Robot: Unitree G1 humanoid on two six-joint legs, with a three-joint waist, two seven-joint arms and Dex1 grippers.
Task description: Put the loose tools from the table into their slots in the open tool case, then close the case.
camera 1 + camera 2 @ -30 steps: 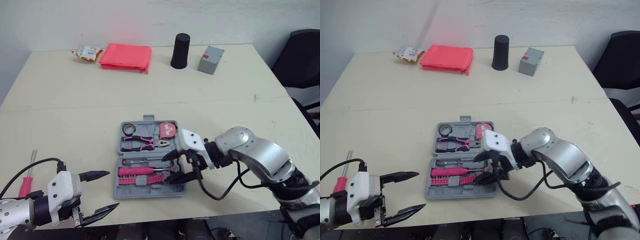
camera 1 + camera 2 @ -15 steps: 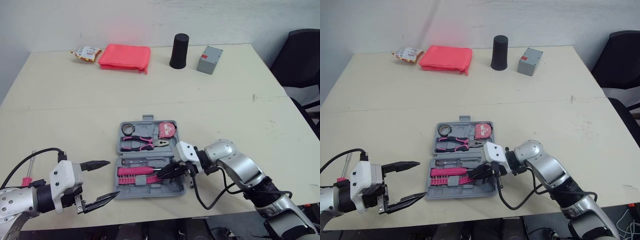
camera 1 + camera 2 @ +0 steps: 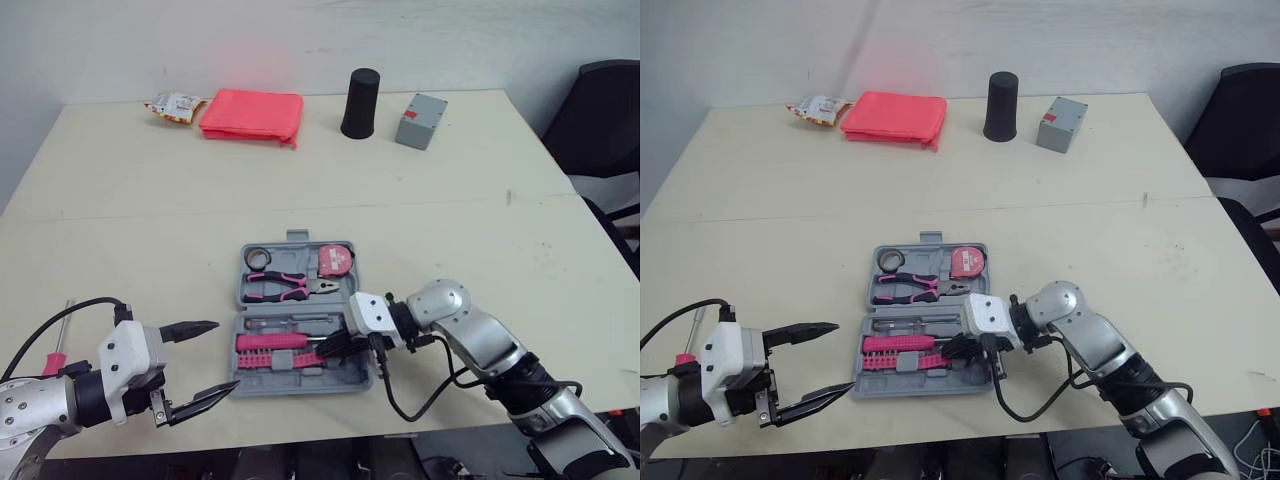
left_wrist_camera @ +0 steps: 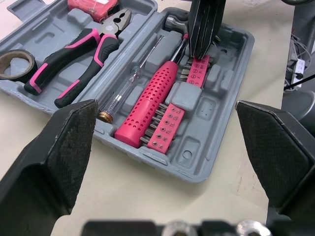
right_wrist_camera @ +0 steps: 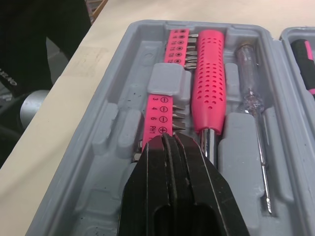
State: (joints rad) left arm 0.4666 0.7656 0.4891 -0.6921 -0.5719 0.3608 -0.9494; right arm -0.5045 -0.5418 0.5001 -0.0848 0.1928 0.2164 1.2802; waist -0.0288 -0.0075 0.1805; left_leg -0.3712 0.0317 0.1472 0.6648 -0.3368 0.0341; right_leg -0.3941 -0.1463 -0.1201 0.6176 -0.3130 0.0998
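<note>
- The tool case (image 3: 300, 318) lies open and flat on the tabletop (image 3: 450, 230), near the front edge and between the two arms.
- Stowed in the far half are a tape roll (image 3: 258, 257), pliers (image 3: 285, 287) and a tape measure (image 3: 337, 260).
- The near half holds a clear-handled tester screwdriver (image 4: 130, 83), a pink-handled tool (image 4: 152, 98) and a pink bit strip (image 4: 170, 123).
- The right claw (image 3: 328, 350) is clenched, with its fingers (image 5: 172, 196) pressed together and nothing seen between them. Its tip is down in the near half of the case, at the metal shaft of the pink-handled tool and the end of the bit strip.
- Against a second ago, that claw has changed from spread above the case's right edge to closed and lowered into the tray. Since half a second ago it has edged slightly further in over the tray.
- The left claw (image 3: 227, 356) is released, jaws spread wide and holding nothing. It sits just off the case's left front corner, apart from it.
- A second ago it was lower; over the last half second its position is unchanged.
- One loose tool remains outside the case: a red-handled screwdriver (image 3: 48, 362) on the tabletop at far left, partly hidden behind the left arm.
</note>
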